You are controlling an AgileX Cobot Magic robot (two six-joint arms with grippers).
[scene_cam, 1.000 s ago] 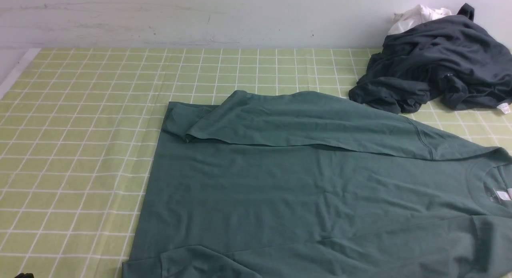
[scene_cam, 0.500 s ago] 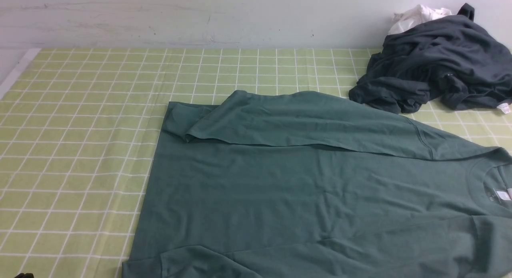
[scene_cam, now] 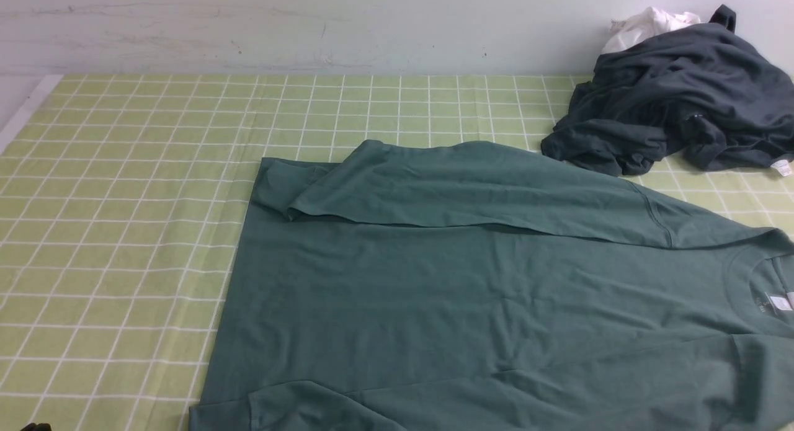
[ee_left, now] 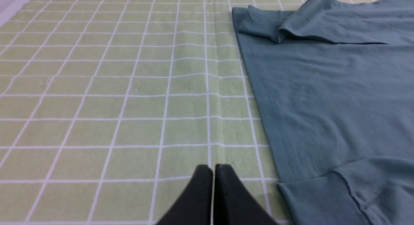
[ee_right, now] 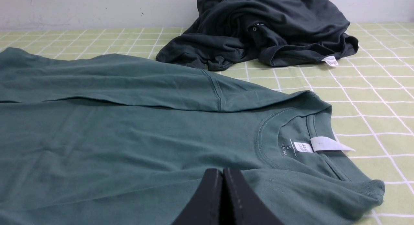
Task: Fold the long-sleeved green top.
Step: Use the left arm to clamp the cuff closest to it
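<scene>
Matte black wedges — left gripper (ee_left: 213, 167), right gripper (ee_right: 222, 171).

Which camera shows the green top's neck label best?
The right wrist view: the neck label sits large inside the neckline of the green long-sleeved top. The front view shows it tiny at its edge; the left wrist view misses it.

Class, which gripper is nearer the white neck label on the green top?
Right. The right gripper is over the green top, close to the neck label; the left gripper is beyond the hem, over the checked tablecloth.
</scene>
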